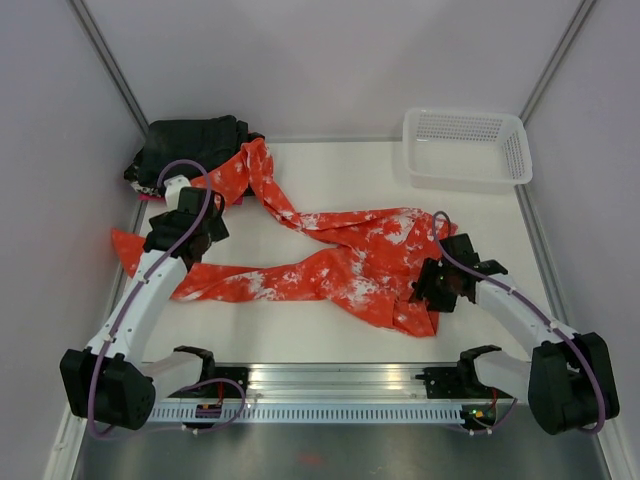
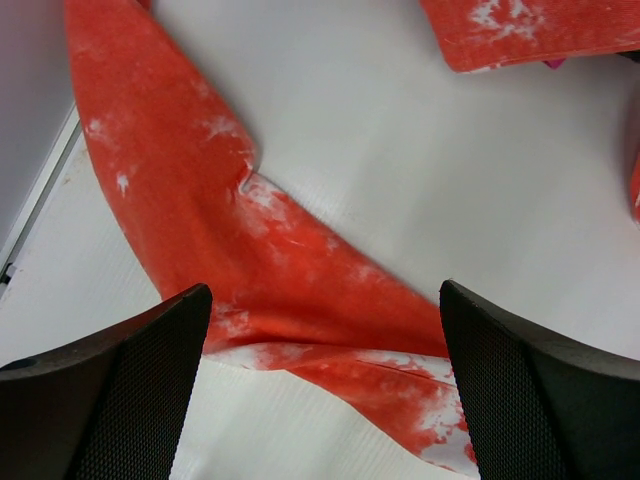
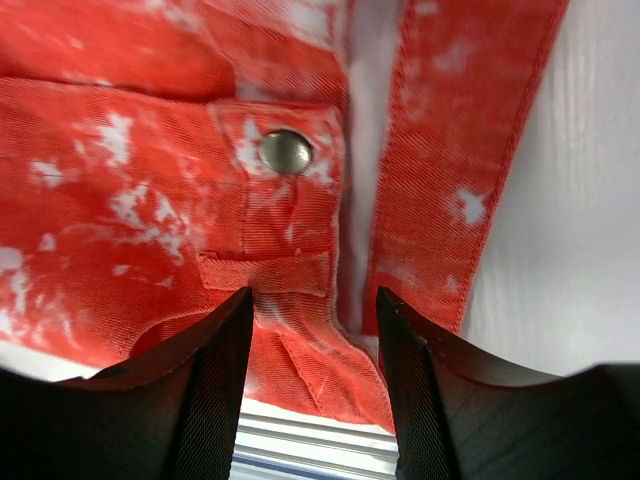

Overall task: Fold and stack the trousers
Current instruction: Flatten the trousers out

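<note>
The orange-red trousers [image 1: 340,265] with white splotches lie unfolded across the table. The waist is at the right, one leg runs left, and the other leg runs up-left towards the back corner. My left gripper [image 1: 197,238] hovers over the left leg [image 2: 290,290], open wide and empty, with its fingers [image 2: 120,390] on either side of the cloth's edge. My right gripper [image 1: 438,287] is low at the waist end. Its jaws are open with the waistband [image 3: 300,330] lying between them, below a metal button [image 3: 285,151]. Nothing is clamped.
A pile of black folded garments [image 1: 190,145] sits at the back left corner, with the end of one trouser leg against it. A white plastic basket [image 1: 465,148] stands at the back right. A metal rail [image 1: 330,385] runs along the near edge. Grey walls enclose the table.
</note>
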Robot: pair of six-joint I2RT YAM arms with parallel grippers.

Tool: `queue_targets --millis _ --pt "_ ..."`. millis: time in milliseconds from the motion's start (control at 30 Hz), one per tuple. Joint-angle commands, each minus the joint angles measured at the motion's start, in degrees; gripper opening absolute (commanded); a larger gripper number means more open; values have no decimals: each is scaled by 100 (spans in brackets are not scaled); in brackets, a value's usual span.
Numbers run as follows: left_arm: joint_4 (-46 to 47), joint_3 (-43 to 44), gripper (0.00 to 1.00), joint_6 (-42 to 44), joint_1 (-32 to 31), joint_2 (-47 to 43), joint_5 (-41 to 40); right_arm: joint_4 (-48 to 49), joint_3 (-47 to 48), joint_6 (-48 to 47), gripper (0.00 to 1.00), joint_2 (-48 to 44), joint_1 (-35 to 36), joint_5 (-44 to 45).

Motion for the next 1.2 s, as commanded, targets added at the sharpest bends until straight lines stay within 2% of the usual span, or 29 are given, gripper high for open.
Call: queue_targets --millis 0,67,133,167,200,367,467,500,633,767,833,933,1033,1133,1167 --pt "321 56 100 203 0 -35 284 227 -357 583 59 -17 109 105" --pt "409 -67 100 203 8 -78 372 316 -420 776 58 -175 117 148" --pt "462 -172 100 151 8 -96 460 307 -464 838 28 -254 117 253" --pt "488 -216 100 116 8 -122 591 290 -482 899 8 -281 117 419" --pt "523 -269 100 46 8 -140 671 229 -464 961 0 -264 109 551" --pt "690 -647 100 -192 8 -316 988 -429 211 1366 0 -202 -215 1474" --pt "883 -902 100 -271 0 -500 1076 -728 660 1121 0 -211 -1128 1265" --pt "910 -955 100 -306 -1 -535 1093 -852 843 841 0 -202 -1661 1264" --pt "972 -1095 100 -298 0 -685 1251 -1117 1214 75 0 69 -2737 2010" --pt "1104 -1175 100 -280 -1 -668 1296 -906 1206 -347 0 351 -3817 1529" --pt "1139 -1166 100 -280 -1 -659 1269 -984 1223 -584 0 439 -3986 1589" --pt "1253 -1157 100 -289 -1 -606 1225 -967 1311 -543 0 430 -4338 2167" --pt "1279 -1079 100 -420 -1 -334 1103 -713 1522 -287 0 676 -4681 1671" --pt "1393 -885 100 -596 52 113 1075 -440 1925 -164 0 703 -4716 1405" --pt "1446 -824 100 -631 96 245 1163 -510 2083 -198 3 712 -4708 1335"
